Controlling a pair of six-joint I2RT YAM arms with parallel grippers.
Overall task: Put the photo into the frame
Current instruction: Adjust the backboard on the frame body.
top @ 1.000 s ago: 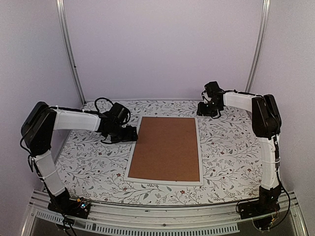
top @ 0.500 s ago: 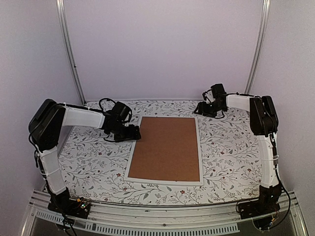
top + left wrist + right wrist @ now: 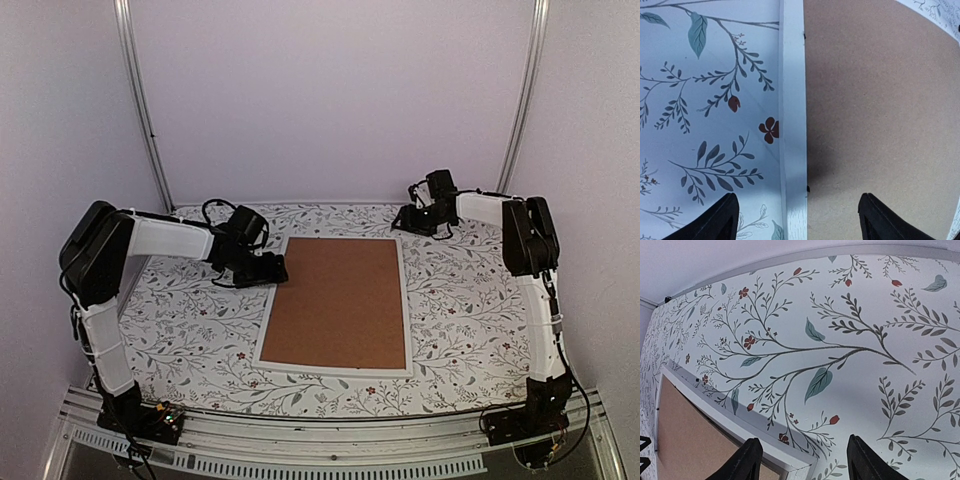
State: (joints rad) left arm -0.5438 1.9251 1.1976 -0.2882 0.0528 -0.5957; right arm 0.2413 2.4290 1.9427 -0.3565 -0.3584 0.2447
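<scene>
From above, the frame (image 3: 335,369) lies flat on the table (image 3: 455,300), a thin white rim around a brown board (image 3: 340,300). The left gripper (image 3: 270,270) is at its left rim and the right gripper (image 3: 405,220) is near its far right corner.

In the left wrist view, the jaws stand apart, one on each side of the rim.

In the right wrist view, the jaws stand apart over the frame's corner.

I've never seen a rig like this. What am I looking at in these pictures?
Two robot arms stand side by side, each ending in a two-finger gripper. The wide picture comes from a fixed camera above and behind them; the other two come from wrist cameras, whose dark bottom shapes are the fingers. On the floral tablecloth lies a white-rimmed frame, brown backing board up. The left gripper is open over the frame's left rim; the right gripper is open near its far right corner. Neither holds anything.
</scene>
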